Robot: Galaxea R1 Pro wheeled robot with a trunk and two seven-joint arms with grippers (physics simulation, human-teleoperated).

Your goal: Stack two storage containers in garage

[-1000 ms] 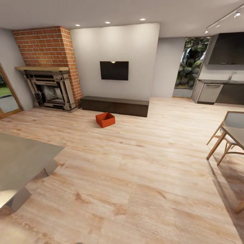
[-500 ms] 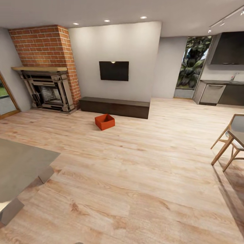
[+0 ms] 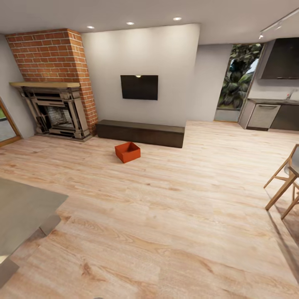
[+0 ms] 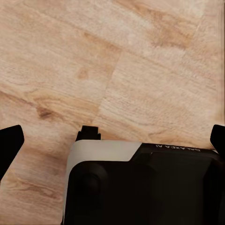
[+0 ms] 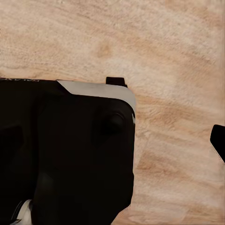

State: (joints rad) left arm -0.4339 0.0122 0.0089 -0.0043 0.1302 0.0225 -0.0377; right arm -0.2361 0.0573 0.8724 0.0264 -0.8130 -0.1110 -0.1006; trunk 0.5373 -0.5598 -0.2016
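Observation:
One orange-red storage container (image 3: 128, 152) sits open-top on the light wood plank floor (image 3: 166, 216) of the living room, far ahead of me, just in front of the low dark TV bench (image 3: 140, 133). In the left wrist view my left gripper (image 4: 112, 140) is open, its black fingertips (image 4: 9, 145) at the picture's two sides over the planks and the robot's dark body (image 4: 140, 187). My right gripper (image 5: 112, 140) also stands open, with one fingertip (image 5: 218, 140) showing over the planks. Nothing is held.
A brick chimney with a dark fireplace (image 3: 58, 116) stands at the far left and a wall TV (image 3: 139, 87) hangs above the bench. A grey table corner (image 3: 25, 211) juts in at the near left. Wooden chair legs (image 3: 286, 187) stand at the right, with kitchen cabinets (image 3: 272, 116) beyond.
The whole head view has shifted, so the camera has moved: the room has drawn a little nearer and the table and chair have slid toward the edges. The container lies where it was.

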